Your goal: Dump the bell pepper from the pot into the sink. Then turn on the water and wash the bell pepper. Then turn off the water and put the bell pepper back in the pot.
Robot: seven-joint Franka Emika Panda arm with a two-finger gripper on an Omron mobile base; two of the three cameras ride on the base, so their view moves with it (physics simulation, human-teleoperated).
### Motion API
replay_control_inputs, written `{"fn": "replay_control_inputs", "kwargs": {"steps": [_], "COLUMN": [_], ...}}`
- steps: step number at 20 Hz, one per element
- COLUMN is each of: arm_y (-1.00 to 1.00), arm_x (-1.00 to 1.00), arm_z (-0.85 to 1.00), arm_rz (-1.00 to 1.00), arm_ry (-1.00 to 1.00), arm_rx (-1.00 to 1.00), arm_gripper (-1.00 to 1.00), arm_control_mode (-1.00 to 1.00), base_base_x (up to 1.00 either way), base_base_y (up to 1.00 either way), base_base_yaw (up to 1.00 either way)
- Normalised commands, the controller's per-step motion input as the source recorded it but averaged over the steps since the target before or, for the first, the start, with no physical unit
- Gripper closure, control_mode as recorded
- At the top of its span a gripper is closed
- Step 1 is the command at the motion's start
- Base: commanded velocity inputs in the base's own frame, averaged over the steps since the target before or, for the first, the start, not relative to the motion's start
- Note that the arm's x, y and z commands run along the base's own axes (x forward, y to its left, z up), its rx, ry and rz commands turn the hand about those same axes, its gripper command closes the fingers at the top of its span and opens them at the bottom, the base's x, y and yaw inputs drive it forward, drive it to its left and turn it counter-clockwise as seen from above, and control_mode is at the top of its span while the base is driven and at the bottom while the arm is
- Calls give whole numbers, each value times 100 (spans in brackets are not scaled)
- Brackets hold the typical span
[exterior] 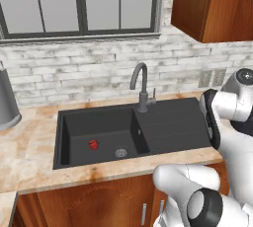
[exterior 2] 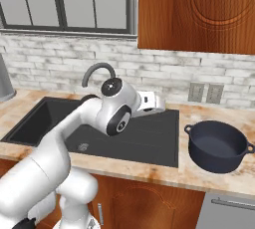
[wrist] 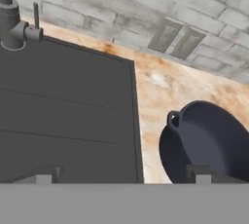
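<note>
The tiny red bell pepper [exterior: 93, 145] lies on the floor of the deep basin of the black sink [exterior: 173, 122], left of the round drain [exterior: 121, 152]. The dark pot [exterior 2: 219, 146] stands upright and empty on the counter to the right of the sink, and also appears in the hand view as the pot [wrist: 209, 140]. My gripper [wrist: 121, 174] hangs open over the right edge of the sink's shallow section [wrist: 68, 116], just left of the pot, with nothing between its fingers. No stream runs from the grey gooseneck faucet [exterior: 141, 85], whose side lever [wrist: 35, 16] points up.
A tall grey metal container [exterior: 7, 102] stands on the counter at the far left. Two wall outlets [wrist: 175, 38] sit on the brick backsplash behind the pot. A wooden wall cabinet [exterior 2: 199, 11] hangs above the pot. My arm [exterior 2: 104, 116] arches over the sink.
</note>
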Motion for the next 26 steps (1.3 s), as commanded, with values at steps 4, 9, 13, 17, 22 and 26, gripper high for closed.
{"fn": "replay_control_inputs", "kwargs": {"steps": [4, 9, 13, 17, 22, 26], "arm_y": [40, 29, 31, 39, 38, 32], "arm_x": [-11, 0, 16, 30, 30, 28], "arm_z": [20, 5, 0, 0, 0, 0], "arm_rz": [2, 3, 4, 6, 9, 12], "arm_ry": [-5, -9, -4, 0, 1, 1], "arm_rx": [30, 28, 23, 17, 14, 9], "arm_gripper": [-100, -100, -100, -100, -100, -100], "arm_control_mode": [-100, -100, -100, -100, -100, -100], "base_base_x": [0, 0, 0, 0, 0, 0], "base_base_y": [0, 0, 0, 0, 0, 0], "base_base_yaw": [0, 0, 0, 0, 0, 0]}}
